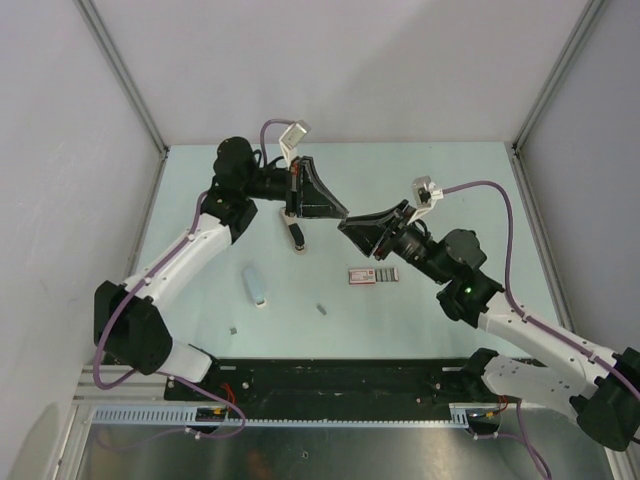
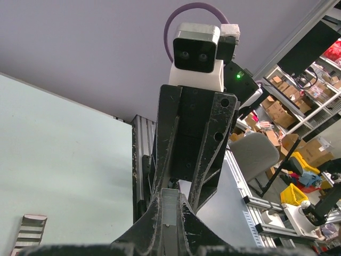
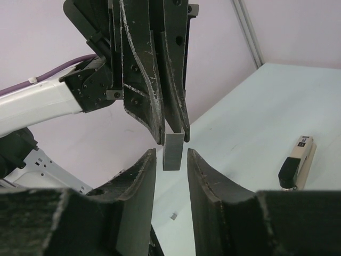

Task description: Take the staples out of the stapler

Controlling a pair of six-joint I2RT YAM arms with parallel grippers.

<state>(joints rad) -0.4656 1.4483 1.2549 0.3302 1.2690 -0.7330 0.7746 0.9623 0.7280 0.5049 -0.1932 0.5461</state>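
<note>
**A:** How will the strip of staples (image 3: 173,152) handle?

**B:** I judge it very light and stiff, but brittle. The staples only stick side by side, so a hard squeeze or a bend can break the strip. The metal looks smooth, so it may also slip.

**A:** Where is it?

**B:** In the air above the table (image 3: 256,106). The left pincer (image 3: 172,137) is closed on its upper end. The right pincer (image 3: 170,157) stands narrow around the lower part, one finger on each side, and a thin gap shows on both sides.

**A:** Where to take it?

**B:** On the two flat faces, low down, and gently.

**A:** And around it?

**B:** The table is pale, flat and smooth. The stapler (image 3: 296,160) lies on it, well apart, and a tiny grey bit (image 3: 173,216) lies below the strip. Plain walls (image 1: 350,70) close three sides. The pincers meet tip to tip, so I think there is little space to turn.
</note>
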